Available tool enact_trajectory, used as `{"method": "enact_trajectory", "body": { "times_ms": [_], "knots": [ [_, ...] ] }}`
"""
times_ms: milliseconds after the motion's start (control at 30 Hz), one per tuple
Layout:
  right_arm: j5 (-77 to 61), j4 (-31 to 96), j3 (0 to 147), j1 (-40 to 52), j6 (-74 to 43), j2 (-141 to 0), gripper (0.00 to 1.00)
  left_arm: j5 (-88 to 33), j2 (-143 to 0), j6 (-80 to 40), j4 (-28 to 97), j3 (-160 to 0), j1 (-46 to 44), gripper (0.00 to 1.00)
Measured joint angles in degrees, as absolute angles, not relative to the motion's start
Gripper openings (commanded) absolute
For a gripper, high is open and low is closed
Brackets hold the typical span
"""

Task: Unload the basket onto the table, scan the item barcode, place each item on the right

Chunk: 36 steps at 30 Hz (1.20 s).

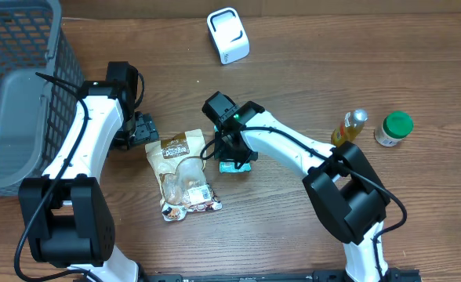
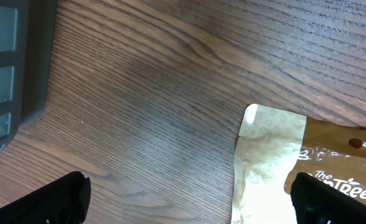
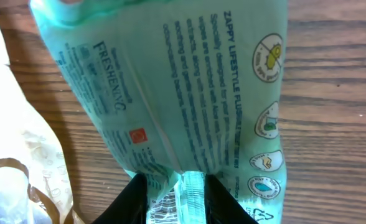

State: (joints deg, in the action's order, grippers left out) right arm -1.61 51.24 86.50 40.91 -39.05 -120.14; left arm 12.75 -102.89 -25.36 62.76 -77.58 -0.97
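Observation:
The item, a teal wipes packet (image 3: 170, 81), lies on the wood beside my right gripper (image 3: 180, 199), which is opening at the packet's end seam. A strip of barcode (image 3: 164, 210) shows between the black fingers (image 3: 130, 200). From above, the right gripper (image 1: 232, 149) covers most of the teal packet (image 1: 235, 166). A white scanner (image 1: 228, 35) stands at the back centre. My left gripper (image 2: 189, 208) hangs open low over the table, its right finger (image 2: 338, 199) over the top corner of a gold snack pouch (image 2: 267, 155).
The snack pouch (image 1: 183, 176) lies flat between the two arms. A grey mesh basket (image 1: 15, 86) fills the far left. A yellow bottle (image 1: 350, 128) and a green-lidded jar (image 1: 393, 128) stand at the right.

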Motion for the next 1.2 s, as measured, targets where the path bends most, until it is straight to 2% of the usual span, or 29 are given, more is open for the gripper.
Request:
{"method": "enact_trajectory", "body": {
  "times_ms": [33,67,167,300,433,533,767,833,900,1067,1200],
  "knots": [
    [-1.76,50.39,85.73,40.91,-39.46,-119.74,0.47,12.75,-102.89,-25.36,62.76,-77.58,-0.97,0.99],
    [-2.35,49.32,85.17,40.91,-39.46,-119.39,0.52,12.75,-102.89,-25.36,62.76,-77.58,-0.97,1.0],
    [-3.22,48.03,84.84,41.08,-39.33,-119.13,0.55,12.75,-102.89,-25.36,62.76,-77.58,-0.97,1.0],
    [-4.19,47.57,84.84,41.08,-39.46,-119.02,0.73,12.75,-102.89,-25.36,62.76,-77.58,-0.97,1.0],
    [-4.78,47.4,84.84,41.3,-38.89,-118.89,0.78,12.75,-102.89,-25.36,62.76,-77.58,-0.97,0.99],
    [-5.1,48.4,85.41,41.3,-37.56,-118.89,0.78,12.75,-102.89,-25.36,62.76,-77.58,-0.97,1.0],
    [-1.34,60.14,91.81,41.23,-36.1,-121.27,0.79,12.75,-102.89,-25.36,62.76,-77.58,-0.97,1.0],
    [0.05,63.7,94.5,41.21,-36.01,-121.45,0.85,12.75,-102.89,-25.36,62.76,-77.58,-0.97,1.0],
    [0.91,65.95,96.79,41.19,-36.29,-121.43,1.0,12.75,-102.89,-25.36,62.76,-77.58,-0.97,1.0],
    [1.96,67.31,98.32,41.08,-35.68,-121.45,0.98,12.75,-102.89,-25.36,62.76,-77.58,-0.97,1.0],
    [2.17,68.25,98.3,40.97,-35.38,-121.45,0.71,12.78,-102.89,-25.36,62.76,-77.58,-0.97,1.0]
  ]
}}
